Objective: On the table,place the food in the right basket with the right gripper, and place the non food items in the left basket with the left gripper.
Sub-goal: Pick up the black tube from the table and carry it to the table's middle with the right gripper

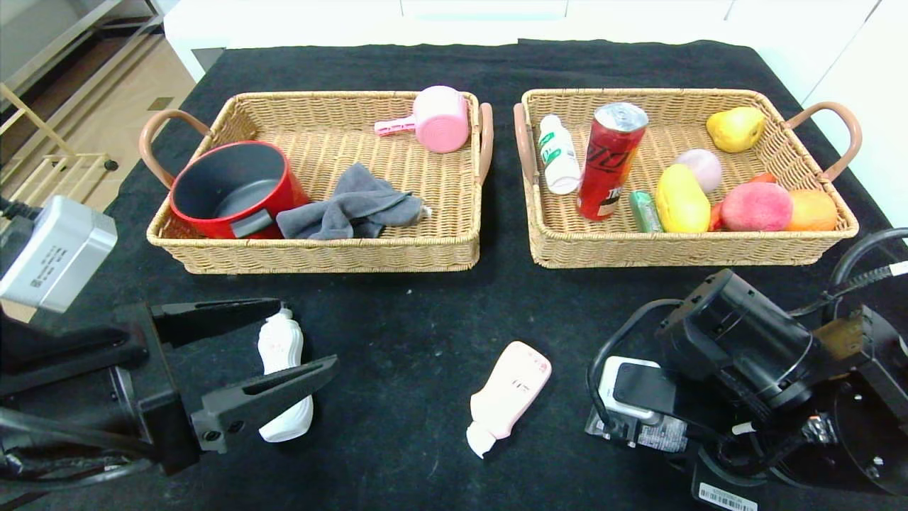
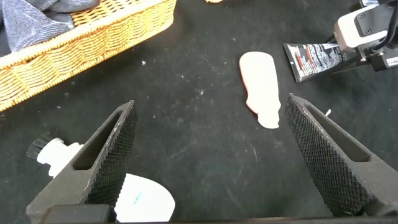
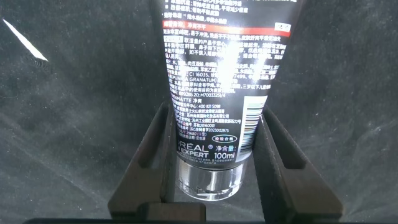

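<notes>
the left hand [image 1: 273,351] hovers low at the near left of the table [image 1: 425,305], its fingers spread wide. the white bottle [image 1: 284,376] lies on the cloth between them in the head view, its bristle tip pointing toward the baskets; the left wrist view shows the bottle [image 2: 134,199] under one finger, and whether they touch cannot be told.

the pink tube [image 1: 507,394] lies near the middle of the near edge, cap toward the robot, apart from both hands.

the right hand [image 3: 217,186] is low at the near right. its fingers stand on either side of the dark tube [image 3: 217,93], close against the tube's sides near the cap. the tube lies flat on the table. in the head view only a corner of it [image 1: 656,436] shows under the right arm.

the left basket [image 1: 454,248] holds a red pot [image 1: 234,188], a grey cloth [image 1: 355,206] and a pink cup [image 1: 440,117].

the right basket [image 1: 681,248] holds the small bottle [image 1: 558,154], the red can [image 1: 610,161], the peach [image 1: 755,206] and other fruit.
</notes>
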Controlling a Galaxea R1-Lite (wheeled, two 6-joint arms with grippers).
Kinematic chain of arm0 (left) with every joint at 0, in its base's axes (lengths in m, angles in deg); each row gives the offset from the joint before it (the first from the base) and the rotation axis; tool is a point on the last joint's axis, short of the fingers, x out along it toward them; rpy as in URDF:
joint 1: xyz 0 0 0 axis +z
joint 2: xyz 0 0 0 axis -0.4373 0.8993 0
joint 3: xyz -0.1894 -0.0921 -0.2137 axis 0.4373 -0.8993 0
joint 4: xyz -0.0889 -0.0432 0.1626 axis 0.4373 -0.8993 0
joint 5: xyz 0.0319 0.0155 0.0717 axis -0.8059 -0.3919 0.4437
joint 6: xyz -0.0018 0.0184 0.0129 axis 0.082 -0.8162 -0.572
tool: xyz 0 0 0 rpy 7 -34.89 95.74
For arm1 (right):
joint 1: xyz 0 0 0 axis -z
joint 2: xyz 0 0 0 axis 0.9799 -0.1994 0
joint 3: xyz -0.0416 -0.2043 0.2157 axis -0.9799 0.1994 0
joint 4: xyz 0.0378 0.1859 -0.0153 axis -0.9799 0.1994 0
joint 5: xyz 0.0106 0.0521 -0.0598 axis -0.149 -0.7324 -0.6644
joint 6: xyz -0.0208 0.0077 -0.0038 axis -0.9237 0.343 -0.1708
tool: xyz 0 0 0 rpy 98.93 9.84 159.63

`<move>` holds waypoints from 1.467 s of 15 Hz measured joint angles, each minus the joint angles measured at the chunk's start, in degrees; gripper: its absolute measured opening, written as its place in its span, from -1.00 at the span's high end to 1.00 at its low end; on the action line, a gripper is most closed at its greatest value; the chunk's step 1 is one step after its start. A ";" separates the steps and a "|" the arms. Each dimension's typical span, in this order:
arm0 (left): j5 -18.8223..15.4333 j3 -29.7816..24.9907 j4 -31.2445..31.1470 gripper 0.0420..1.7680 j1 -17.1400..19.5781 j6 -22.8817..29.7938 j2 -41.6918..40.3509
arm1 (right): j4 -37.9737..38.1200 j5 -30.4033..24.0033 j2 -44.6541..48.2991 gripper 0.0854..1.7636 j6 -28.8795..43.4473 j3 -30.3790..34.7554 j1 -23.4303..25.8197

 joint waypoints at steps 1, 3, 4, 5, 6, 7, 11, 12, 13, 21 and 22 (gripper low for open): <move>0.00 -0.09 0.05 -0.94 -0.04 0.02 0.01 | 0.00 -0.02 0.00 0.16 0.00 -0.01 0.00; 0.00 -0.13 0.06 -0.94 -0.09 0.02 0.04 | 0.00 -0.02 0.00 0.16 0.07 0.02 0.02; 0.00 -0.15 0.06 -0.94 -0.09 0.02 0.06 | -0.02 0.00 0.00 0.16 0.09 0.05 0.05; 0.00 -0.15 0.06 -0.94 -0.09 0.02 0.06 | -0.02 -0.02 0.00 0.16 0.11 0.05 0.02; 0.00 -0.15 0.06 -0.94 -0.11 0.02 0.11 | 0.00 -0.02 0.04 0.17 0.09 0.05 -0.12; 0.00 -0.17 0.06 -0.94 -0.15 0.02 0.15 | 0.02 0.02 0.15 0.17 0.07 0.05 -0.34; -0.02 -0.17 0.16 -0.94 -0.15 0.02 0.15 | -0.22 0.13 2.45 0.19 1.23 -1.11 -1.27; 0.00 -0.17 0.16 -0.94 -0.15 0.02 0.15 | -0.48 0.09 3.21 0.20 1.93 -1.85 -1.52; -0.02 -0.11 0.16 -0.94 -0.15 0.04 0.15 | -0.45 0.05 3.97 0.20 2.76 -2.76 -1.72; 0.89 0.60 0.27 -0.94 0.10 0.28 -0.10 | -0.91 -2.95 1.73 0.20 31.44 -14.92 -7.78; 0.91 0.66 0.27 -0.94 0.24 0.30 -0.16 | -0.89 -4.00 0.66 0.20 35.11 -17.48 -8.13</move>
